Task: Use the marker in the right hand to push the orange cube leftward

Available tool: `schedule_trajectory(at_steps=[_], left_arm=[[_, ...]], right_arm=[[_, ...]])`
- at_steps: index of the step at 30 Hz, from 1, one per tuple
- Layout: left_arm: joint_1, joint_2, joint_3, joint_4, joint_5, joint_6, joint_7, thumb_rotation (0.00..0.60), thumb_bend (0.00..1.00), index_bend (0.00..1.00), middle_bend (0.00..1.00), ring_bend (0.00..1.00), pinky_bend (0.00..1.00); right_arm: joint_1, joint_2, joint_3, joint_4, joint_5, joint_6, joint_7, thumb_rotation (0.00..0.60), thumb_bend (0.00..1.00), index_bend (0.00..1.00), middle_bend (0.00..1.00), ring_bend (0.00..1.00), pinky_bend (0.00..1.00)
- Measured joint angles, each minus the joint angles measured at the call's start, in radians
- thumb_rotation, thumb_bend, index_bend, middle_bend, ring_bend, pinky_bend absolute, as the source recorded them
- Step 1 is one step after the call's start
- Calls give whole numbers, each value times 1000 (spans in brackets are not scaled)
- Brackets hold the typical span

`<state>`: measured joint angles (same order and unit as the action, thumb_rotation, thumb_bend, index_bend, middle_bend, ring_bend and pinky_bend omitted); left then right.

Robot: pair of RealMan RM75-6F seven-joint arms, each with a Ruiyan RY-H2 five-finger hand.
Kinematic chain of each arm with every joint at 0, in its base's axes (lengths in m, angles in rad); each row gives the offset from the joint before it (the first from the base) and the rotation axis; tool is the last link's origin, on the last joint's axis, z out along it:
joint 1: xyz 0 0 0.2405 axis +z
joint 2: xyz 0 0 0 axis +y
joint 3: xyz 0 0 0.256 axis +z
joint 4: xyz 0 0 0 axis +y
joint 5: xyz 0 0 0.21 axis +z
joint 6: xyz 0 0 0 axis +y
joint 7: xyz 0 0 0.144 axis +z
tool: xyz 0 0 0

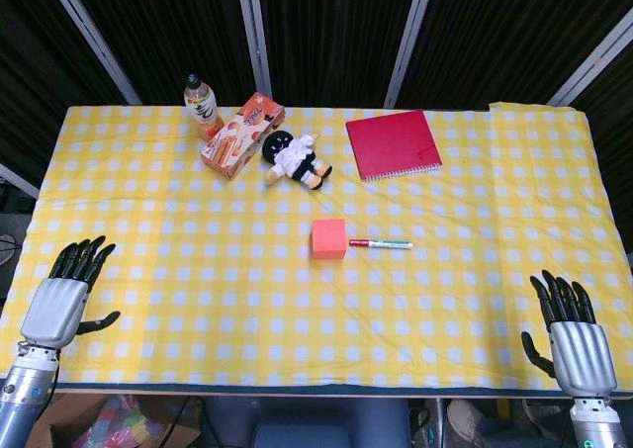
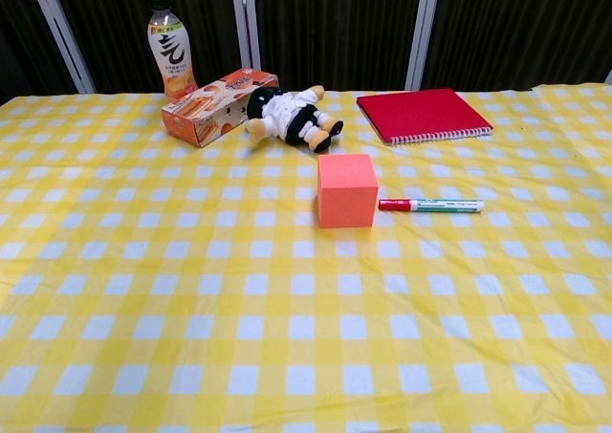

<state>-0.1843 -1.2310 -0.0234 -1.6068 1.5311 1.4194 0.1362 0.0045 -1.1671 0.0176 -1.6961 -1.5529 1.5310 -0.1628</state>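
1. The table (image 1: 148,300), covered in a yellow-and-white checked cloth, carries everything here.
2. A red spiral notebook (image 1: 393,143) lies flat near the far edge, toward the far right corner.
3. An orange snack box (image 1: 241,134) lies on its side near the far edge, left of the middle; a dark-haired plush doll (image 1: 295,158) lies just beside it on the right.
4. A drink bottle (image 1: 202,105) with a black cap stands upright at the far edge, just beside the box's left end.
5. The left hand (image 1: 61,303) hovers over the near left corner, fingers spread and pointing away, holding nothing.
6. The right hand (image 1: 574,334) hovers over the near right corner, likewise spread wide and holding nothing; it is well apart from the marker. Neither hand appears in the chest view.
7. The orange cube (image 1: 328,238) stands near the middle of the table, in front of the doll.
8. The marker (image 1: 380,243), white with a red cap, lies flat just right of the cube, its capped end pointing at the cube and almost touching it.
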Motion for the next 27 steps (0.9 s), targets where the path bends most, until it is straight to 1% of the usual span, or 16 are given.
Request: schedule_trajectory(at_steps=[27], left_arm=[[4,1,-3,-12,-12,2,6,600,0,0,0,0,0]], right_arm=[[-4,-1,0,-4,11,-4,-16,600,444,0,0,0,0]])
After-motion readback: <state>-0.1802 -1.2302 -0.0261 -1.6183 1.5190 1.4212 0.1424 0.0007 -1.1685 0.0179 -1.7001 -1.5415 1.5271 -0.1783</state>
